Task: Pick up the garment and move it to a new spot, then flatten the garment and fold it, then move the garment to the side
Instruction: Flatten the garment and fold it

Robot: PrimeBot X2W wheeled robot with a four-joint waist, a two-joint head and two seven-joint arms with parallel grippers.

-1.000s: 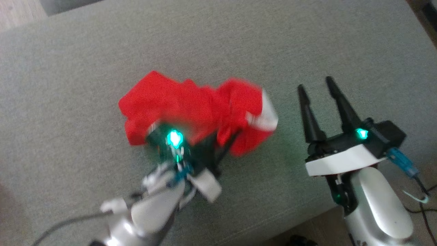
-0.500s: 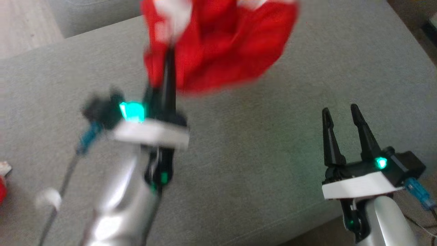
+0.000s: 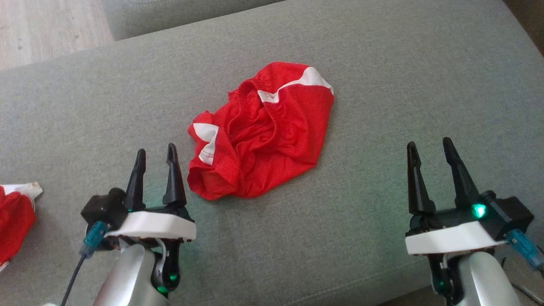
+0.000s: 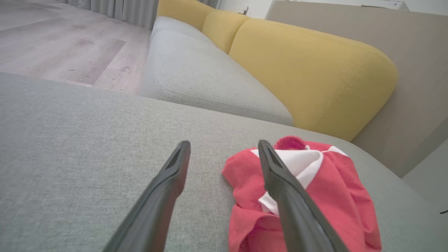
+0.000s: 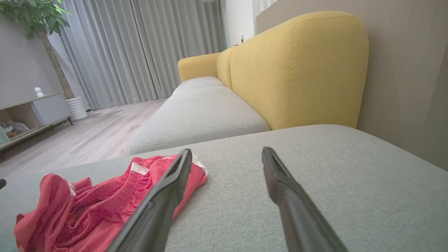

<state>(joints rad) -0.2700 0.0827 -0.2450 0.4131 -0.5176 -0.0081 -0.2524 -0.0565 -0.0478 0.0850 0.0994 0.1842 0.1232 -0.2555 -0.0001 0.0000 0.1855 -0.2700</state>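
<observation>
Head view gives you the red shorts [image 3: 263, 131] lying in a crumpled heap on the grey sofa cushion [image 3: 382, 63], roughly midway between your two arms and a little ahead of both. The elastic waistband is bunched up on top and the white side stripes twist across the folds, so nothing is flat yet.

Your left claw [image 3: 155, 149] sits low at the left, fingers spread and empty, with its tips just beside the near left edge of the heap. Left wrist view confirms this: the shorts [image 4: 343, 199] lie off to the side of the fingers, and nothing is between them. Your right claw [image 3: 429, 143] is also spread and empty, well apart from the fabric on the right; from its wrist camera the shorts [image 5: 87, 206] lie off to its left.

That placement looks deliberate. The garment rests on bare cushion within reach of both arms, which suits spreading it out, so the relocation seems finished and flattening is next. You will likely need one claw on each side of the waistband.

At the left edge a second red item [image 3: 15, 221] is cropped; it may be another garment, so keep clear of it.
</observation>
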